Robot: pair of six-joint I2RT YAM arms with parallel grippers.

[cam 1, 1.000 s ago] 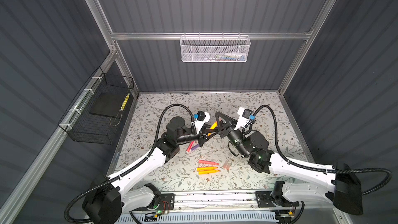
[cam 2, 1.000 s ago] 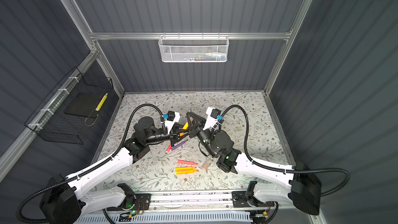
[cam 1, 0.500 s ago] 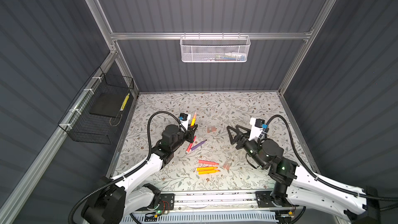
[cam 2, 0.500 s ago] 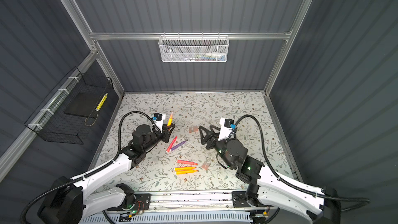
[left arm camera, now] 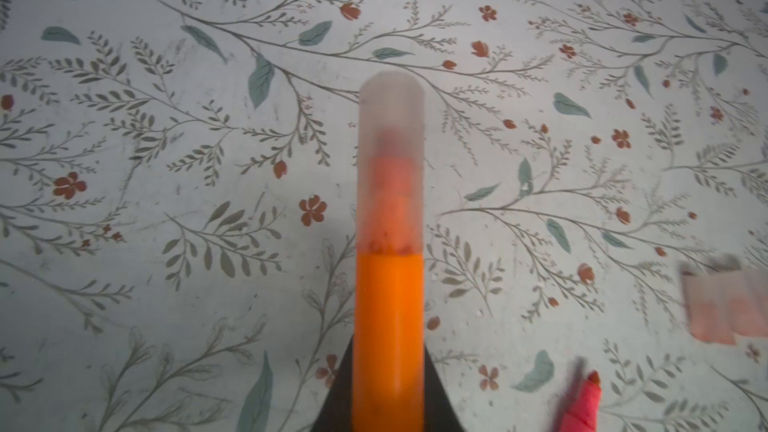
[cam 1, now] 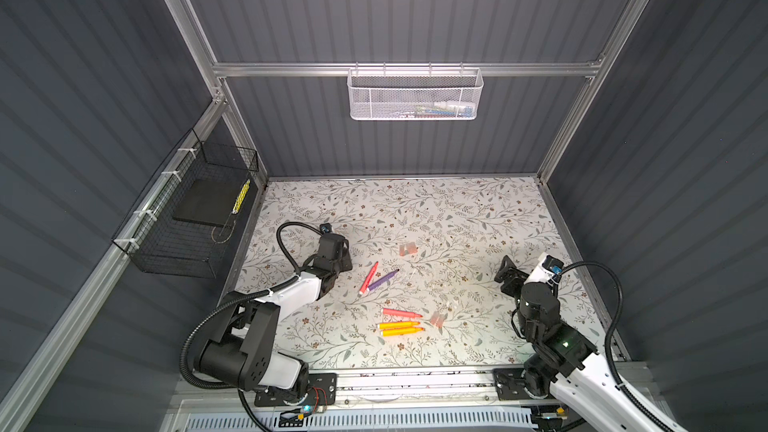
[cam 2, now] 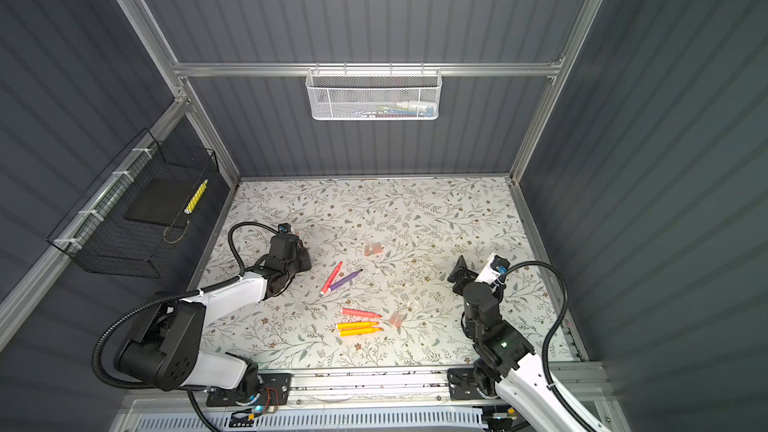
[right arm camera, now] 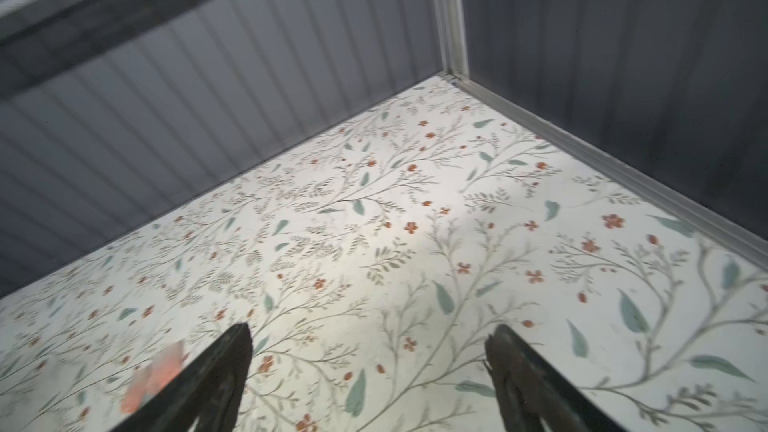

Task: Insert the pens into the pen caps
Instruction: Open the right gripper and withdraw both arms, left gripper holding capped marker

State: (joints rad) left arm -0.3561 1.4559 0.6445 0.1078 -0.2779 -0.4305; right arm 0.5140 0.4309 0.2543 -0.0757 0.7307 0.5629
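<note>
- L gripper (left arm camera: 388, 388) is clamping the orange pen (left arm camera: 388, 326) by its barrel, low over the table (left arm camera: 166, 118) on the L side. A frosted cap (left arm camera: 390, 160) is sitting over the tip and looks fully seated.
- R gripper (right arm camera: 370, 351) is hanging w/ jaws spread wide, nothing btwn them, over bare table on the R side.
- Other pens are lying flat mid-table. Pink pen (cam 1: 368, 277) and purple pen (cam 1: 383, 279) are lying close together in a V. Row of three pens (cam 1: 399, 325) (one pink, two orange) is lying parallel nearer the front.
- Loose caps: pinkish cap pair (cam 1: 407, 249) is sitting beyond the V; second cap pair (cam 1: 439, 319) is sitting just beside the row's tips.
- Handling, est.: pens are looking light, rigid, smooth plastic, prob. rolling if nudged. Best taken mid-barrel, tip left clear.
- Caps are looking tiny, thin-walled, prob. slippery & easy to squash or flick away. A grip across the closed end, mouth left free, is looking safest.
</note>
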